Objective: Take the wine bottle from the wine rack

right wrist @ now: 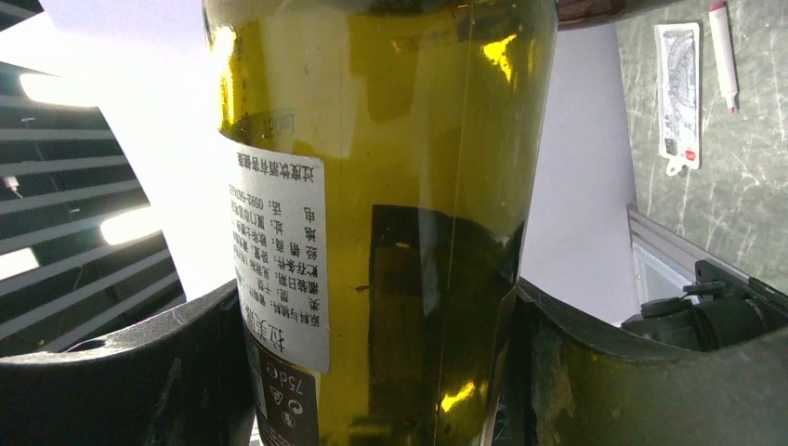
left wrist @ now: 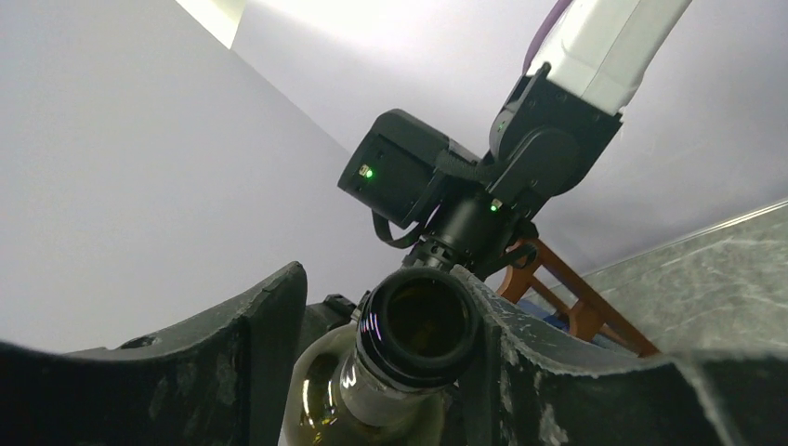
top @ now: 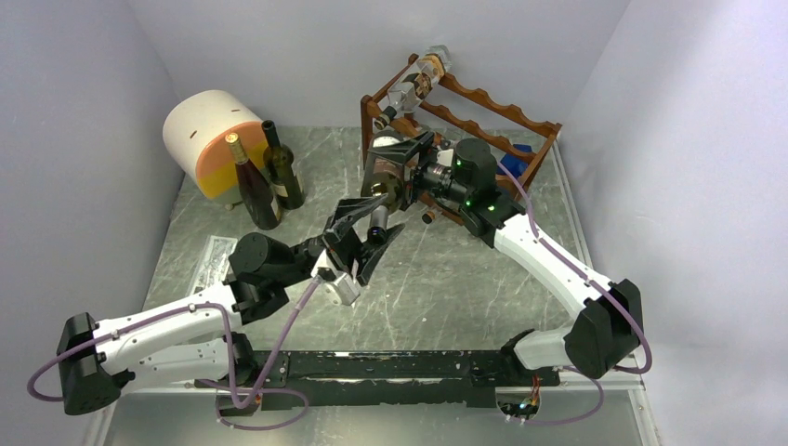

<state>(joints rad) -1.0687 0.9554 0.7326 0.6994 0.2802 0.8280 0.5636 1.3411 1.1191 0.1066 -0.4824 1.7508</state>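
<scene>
The wine bottle [top: 383, 169], green glass with a white back label, hangs tilted just in front of the reddish-brown wine rack [top: 483, 116]. My right gripper [top: 398, 172] is shut on its body: in the right wrist view both fingers [right wrist: 186, 372] press the glass [right wrist: 418, 186] on either side of the gripper [right wrist: 376, 297]. My left gripper [top: 370, 232] straddles the neck. In the left wrist view the bottle mouth [left wrist: 418, 325] rests against the right finger [left wrist: 548, 372], with a gap to the left finger; this gripper [left wrist: 383, 279] is open.
Two dark bottles [top: 268, 177] stand at the back left beside a white and orange drum [top: 209, 139]. One more bottle lies on the rack's top tier. A printed card [top: 216, 260] lies at the left, with a pen [right wrist: 723, 51] near it.
</scene>
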